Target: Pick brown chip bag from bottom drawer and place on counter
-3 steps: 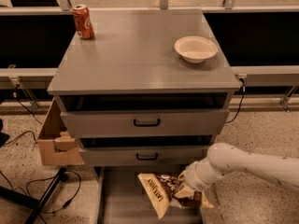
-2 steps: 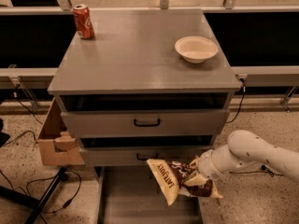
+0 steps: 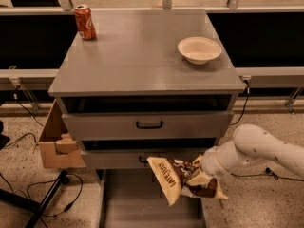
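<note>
While gripper (image 3: pixel 202 174) is pinching brown chip bag (image 3: pixel 166 179) at its right end, bag is hanging over bottom drawer (image 3: pixel 137 205) | risk: crinkly film slipping free, or dangling end catching the counter (image 3: pixel 142 56) lip

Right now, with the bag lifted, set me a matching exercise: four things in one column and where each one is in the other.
Things:
1. red soda can
2. white bowl
3. brown chip bag
4. cardboard box

Places:
A. on the floor, against the cabinet's side
B. back corner of the counter
C. held in the gripper, above the bottom drawer
D. on the counter, on the side nearer the arm

Pairs: 1-B, 2-D, 3-C, 4-A
</note>
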`<action>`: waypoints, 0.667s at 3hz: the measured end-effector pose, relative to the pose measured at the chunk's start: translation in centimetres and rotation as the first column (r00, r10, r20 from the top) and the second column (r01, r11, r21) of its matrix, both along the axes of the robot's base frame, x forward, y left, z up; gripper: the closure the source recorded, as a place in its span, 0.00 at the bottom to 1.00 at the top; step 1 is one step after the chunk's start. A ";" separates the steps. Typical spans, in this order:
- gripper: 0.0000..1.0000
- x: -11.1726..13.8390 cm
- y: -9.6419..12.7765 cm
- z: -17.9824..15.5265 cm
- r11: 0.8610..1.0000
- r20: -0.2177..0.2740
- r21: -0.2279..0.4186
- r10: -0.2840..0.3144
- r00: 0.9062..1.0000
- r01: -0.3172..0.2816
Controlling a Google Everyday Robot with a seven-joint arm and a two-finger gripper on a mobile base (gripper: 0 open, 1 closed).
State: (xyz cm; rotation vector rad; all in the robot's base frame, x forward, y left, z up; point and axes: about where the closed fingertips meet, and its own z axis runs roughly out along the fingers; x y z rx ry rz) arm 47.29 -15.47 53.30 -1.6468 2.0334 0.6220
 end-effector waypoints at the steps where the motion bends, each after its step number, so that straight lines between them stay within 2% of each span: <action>1: 1.00 -1.1 -0.5 8.1 0.999 0.018 0.030 -0.011 1.000 0.010; 2: 1.00 -3.0 -2.8 20.3 0.998 0.057 0.052 -0.026 0.998 0.023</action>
